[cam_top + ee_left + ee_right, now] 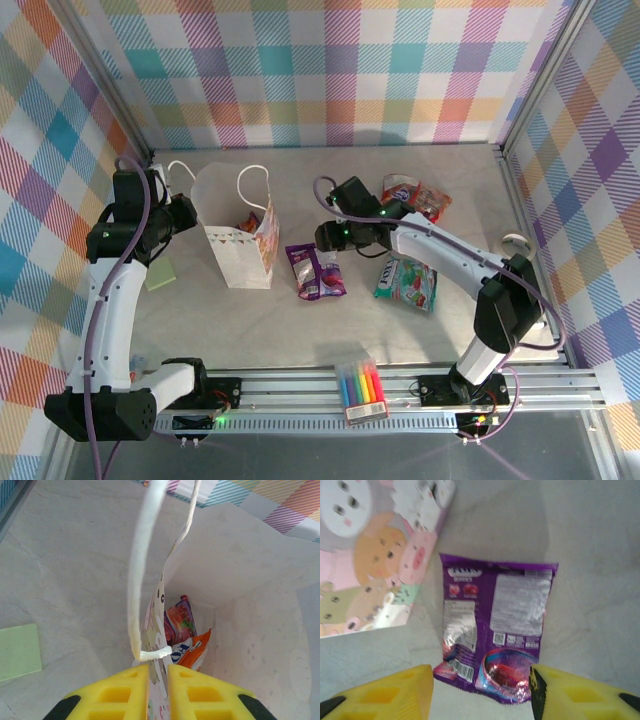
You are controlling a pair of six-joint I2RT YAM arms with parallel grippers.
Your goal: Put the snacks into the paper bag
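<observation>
The white paper bag (240, 245) with its animal print stands open at the left of the table. My left gripper (192, 214) is part open at the bag's left wall (159, 645), next to a white cord handle (139, 580). Inside the bag lie a purple-red packet (181, 621) and an orange packet (194, 651). My right gripper (480, 697) is open above a purple snack packet (496, 625), which lies flat on the table right of the bag (375, 560). It is still well below my fingers. A teal-and-white packet (407, 282) and a red packet (420, 198) lie further right.
A pack of rainbow marker pens (362, 392) rests on the front rail. A green sticky note (160, 275) lies left of the bag. Checked walls close in the back and both sides.
</observation>
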